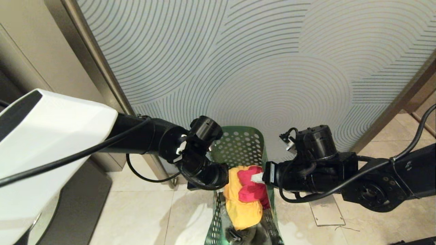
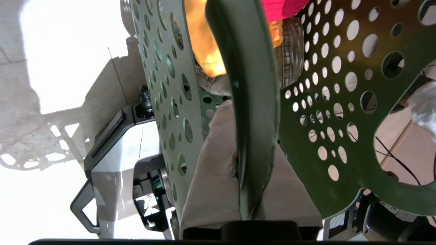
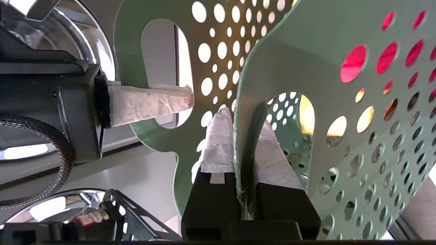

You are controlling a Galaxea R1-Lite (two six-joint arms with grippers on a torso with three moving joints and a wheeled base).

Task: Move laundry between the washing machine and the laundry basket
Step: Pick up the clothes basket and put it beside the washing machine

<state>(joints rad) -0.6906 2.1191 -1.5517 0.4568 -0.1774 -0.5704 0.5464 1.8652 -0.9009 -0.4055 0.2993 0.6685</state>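
the laundry basket (image 1: pixel 242 144) hangs between my two arms, its long axis running away from me, one rim in each grip: my left gripper (image 2: pixel 250 190) is clenched on the left wall, my right gripper (image 3: pixel 246 170) clenched on the right. the laundry (image 1: pixel 243 197) sits piled inside, between the jaws.

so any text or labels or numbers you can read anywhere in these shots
None can be read.
Small red and white sticker on the dark gear at the edge of the right wrist view: print too small to read.
laundry basket, yellow-orange garment, pink-red garment: no writing.
Patterned wall panel: curved lines only.
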